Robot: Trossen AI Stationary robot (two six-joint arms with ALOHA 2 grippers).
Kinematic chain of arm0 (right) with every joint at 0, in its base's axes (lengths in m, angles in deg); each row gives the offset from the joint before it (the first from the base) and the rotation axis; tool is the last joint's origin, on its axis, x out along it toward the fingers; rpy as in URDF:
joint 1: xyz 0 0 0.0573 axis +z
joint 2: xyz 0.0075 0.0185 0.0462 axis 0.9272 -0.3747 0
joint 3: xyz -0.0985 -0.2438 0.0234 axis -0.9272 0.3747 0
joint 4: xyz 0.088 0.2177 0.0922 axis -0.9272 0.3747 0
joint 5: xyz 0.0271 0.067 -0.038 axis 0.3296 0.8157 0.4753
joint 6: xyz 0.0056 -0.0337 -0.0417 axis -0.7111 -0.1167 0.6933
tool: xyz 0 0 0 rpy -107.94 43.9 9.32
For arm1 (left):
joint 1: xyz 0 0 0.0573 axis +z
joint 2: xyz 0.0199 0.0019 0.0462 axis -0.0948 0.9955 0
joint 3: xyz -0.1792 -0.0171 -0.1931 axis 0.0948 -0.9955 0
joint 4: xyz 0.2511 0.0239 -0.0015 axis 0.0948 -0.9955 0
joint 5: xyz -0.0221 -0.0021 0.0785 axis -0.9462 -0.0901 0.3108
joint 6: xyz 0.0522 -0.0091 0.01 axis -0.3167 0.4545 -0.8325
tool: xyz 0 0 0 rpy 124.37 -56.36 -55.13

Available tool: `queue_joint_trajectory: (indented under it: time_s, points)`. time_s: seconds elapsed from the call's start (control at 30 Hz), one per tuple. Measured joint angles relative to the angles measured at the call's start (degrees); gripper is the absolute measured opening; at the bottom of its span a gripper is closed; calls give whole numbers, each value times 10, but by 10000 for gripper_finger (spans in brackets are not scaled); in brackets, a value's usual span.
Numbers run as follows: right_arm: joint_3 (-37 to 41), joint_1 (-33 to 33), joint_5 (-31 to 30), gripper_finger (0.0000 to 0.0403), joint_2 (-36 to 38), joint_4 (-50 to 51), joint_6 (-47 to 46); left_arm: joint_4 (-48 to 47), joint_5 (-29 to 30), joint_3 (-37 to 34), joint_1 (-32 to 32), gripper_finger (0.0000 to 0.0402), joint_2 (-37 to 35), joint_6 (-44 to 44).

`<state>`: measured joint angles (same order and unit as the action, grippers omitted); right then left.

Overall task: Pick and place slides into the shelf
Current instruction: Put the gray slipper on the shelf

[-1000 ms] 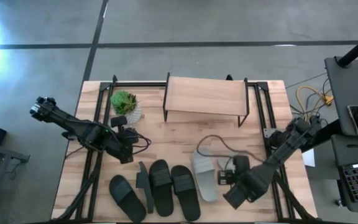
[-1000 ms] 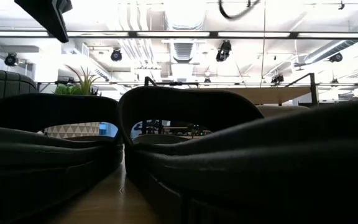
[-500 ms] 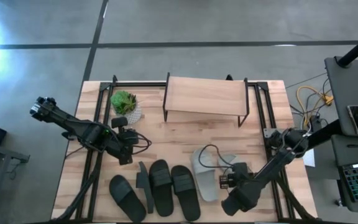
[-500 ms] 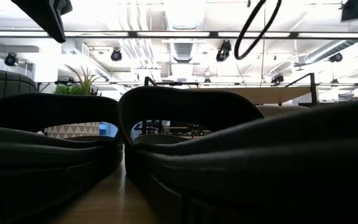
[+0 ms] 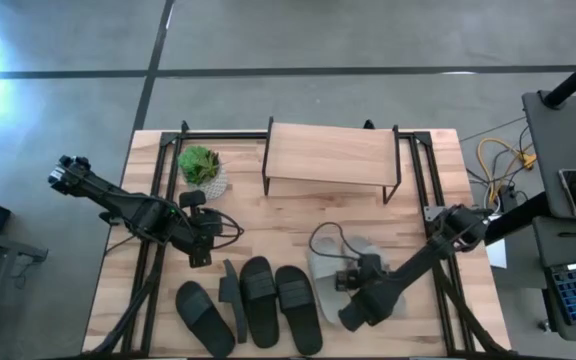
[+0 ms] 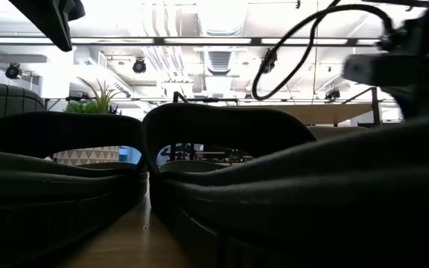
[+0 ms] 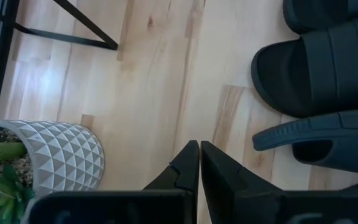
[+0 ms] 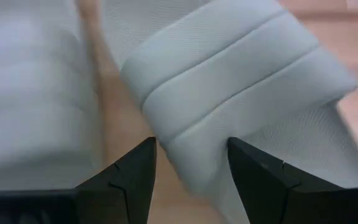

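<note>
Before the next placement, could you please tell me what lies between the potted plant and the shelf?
Only bare tabletop lies between the potted plant and the shelf, apart from the shelf's own black leg; the high view shows it.

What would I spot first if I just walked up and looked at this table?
Probably the row of black slides along the near edge, beside two light grey slides. The right tool, fingers open, sits right over one grey slide's strap. Behind them the small wooden shelf stands bare, with a potted plant to its left.
</note>
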<state>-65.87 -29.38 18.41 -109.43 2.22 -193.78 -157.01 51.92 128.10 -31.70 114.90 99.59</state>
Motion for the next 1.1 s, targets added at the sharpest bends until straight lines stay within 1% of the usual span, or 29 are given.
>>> queue_joint_trajectory:
  time_s: [0.2,0.37,0.47,0.57,0.7,0.83,1.1]
  points:
    - [12,-25,-50,189,7,19,7,0,-3,0,0,2,0,0]
    - [36,-43,-59,186,8,10,8,0,-12,0,0,2,0,0]
    - [46,-50,-62,175,8,9,11,0,-17,0,0,2,0,0]
    - [54,-56,-75,149,8,10,13,1,-18,-1,0,2,0,0]
    - [66,-60,-95,102,8,9,15,1,-18,-3,0,2,0,0]
    - [80,-63,-102,60,10,7,21,0,-18,-6,0,2,0,0]
    - [91,-64,-120,13,10,8,33,1,-18,-7,0,2,0,0]
